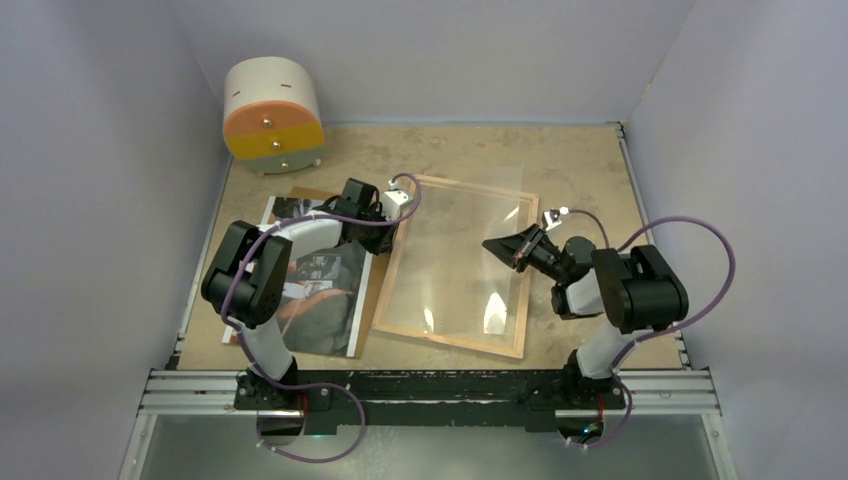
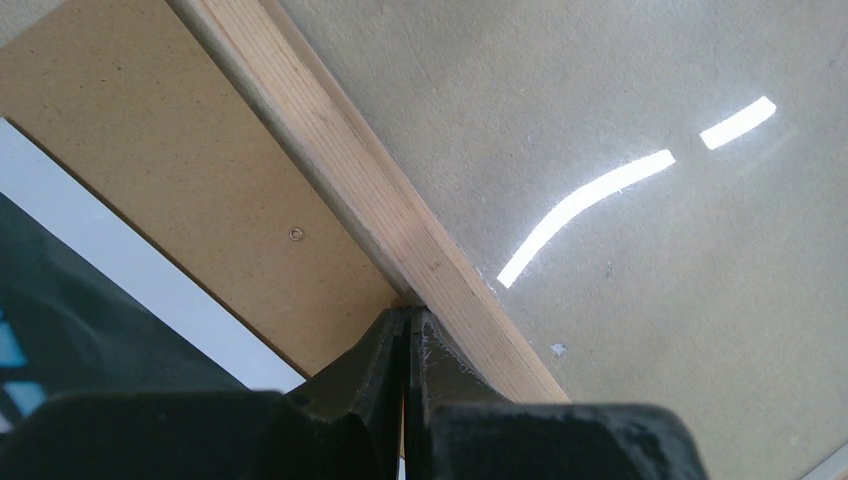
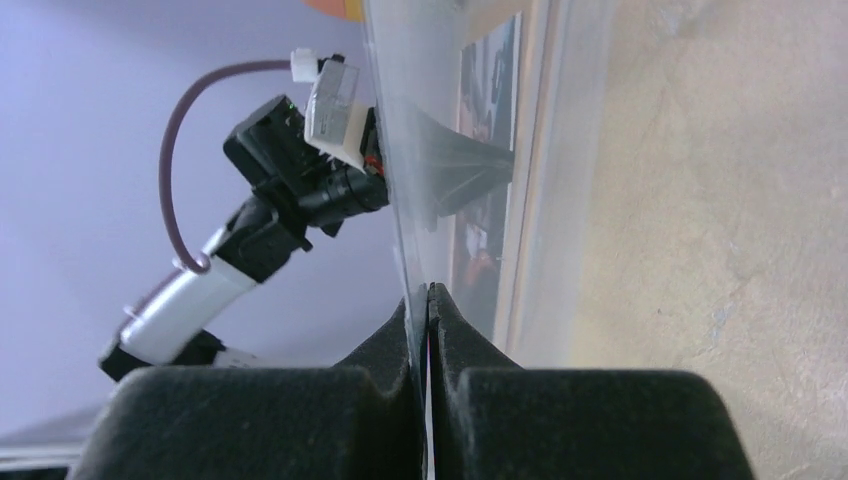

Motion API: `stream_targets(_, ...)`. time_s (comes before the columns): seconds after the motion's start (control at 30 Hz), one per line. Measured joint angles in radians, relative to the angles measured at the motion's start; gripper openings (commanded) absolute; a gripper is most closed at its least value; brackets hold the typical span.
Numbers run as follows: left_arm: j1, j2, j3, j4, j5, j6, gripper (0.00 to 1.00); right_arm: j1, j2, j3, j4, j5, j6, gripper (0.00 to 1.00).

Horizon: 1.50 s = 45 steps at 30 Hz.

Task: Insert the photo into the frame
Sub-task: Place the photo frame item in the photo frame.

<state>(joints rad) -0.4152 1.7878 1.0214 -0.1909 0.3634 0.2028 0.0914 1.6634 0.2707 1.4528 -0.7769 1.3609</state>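
- We're at the frame-handling step: the large thin rectangular picture frame with the light wooden rim [image 1: 448,340] lies flat in the middle of the tan surface [image 1: 580,170], wooden side up.
- The left tool [image 2: 408,325] is pressed together right at the outer edge of that rim, near the middle of the frame's left side. We cannot tell whether anything thin sits between its tips.
- The right tool [image 3: 428,295] is pinching the thin clear pane [image 3: 400,150] at the frame's right side, and the sheet runs edge-on straight out from its tips.
- The large glossy dark photo with orange-red patches [image 1: 335,300] rests picture-up on the plain brown hardboard sheet [image 2: 200,170], just left of the frame and partly under the left arm. It isn't in yet!
- Our read: this is early going, with the frame being readied.
- Next, one tool has to let go, catch the photo by its white border, and carry it across the rim.
- The print then has to be squared to the opening so no corner hangs up on the wood.
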Motion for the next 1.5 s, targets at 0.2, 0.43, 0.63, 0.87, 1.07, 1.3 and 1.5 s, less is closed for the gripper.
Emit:
stream_targets(0.2, 0.000, 0.000, 0.000, 0.000, 0.000, 0.001, 0.00, 0.001, 0.115, 0.000, 0.067, 0.024, 0.193, 0.00)
stream_targets(0.43, 0.000, 0.000, 0.000, 0.000, 0.000, 0.002, 0.00, 0.026, 0.091, 0.000, 0.102, 0.031, 0.218, 0.00)
stream_targets(0.63, 0.000, 0.000, 0.000, 0.000, 0.000, 0.002, 0.00, 0.034, 0.000, 0.013, 0.100, 0.024, 0.195, 0.00)
stream_targets(0.87, -0.001, -0.002, 0.000, -0.001, -0.001, 0.003, 0.00, 0.046, -0.169, 0.054, -0.090, 0.026, 0.036, 0.00)
stream_targets(1.07, -0.001, -0.002, 0.000, -0.001, -0.001, 0.003, 0.00, 0.047, -0.212, 0.069, -0.239, 0.027, -0.054, 0.00)
stream_targets(1.3, -0.005, -0.006, -0.001, -0.003, -0.008, 0.009, 0.00, 0.053, -0.212, 0.093, -0.364, 0.039, -0.122, 0.00)
stream_targets(1.5, -0.006, -0.008, -0.004, -0.001, -0.010, 0.020, 0.00, 0.053, -0.267, 0.093, -0.553, 0.087, -0.193, 0.00)
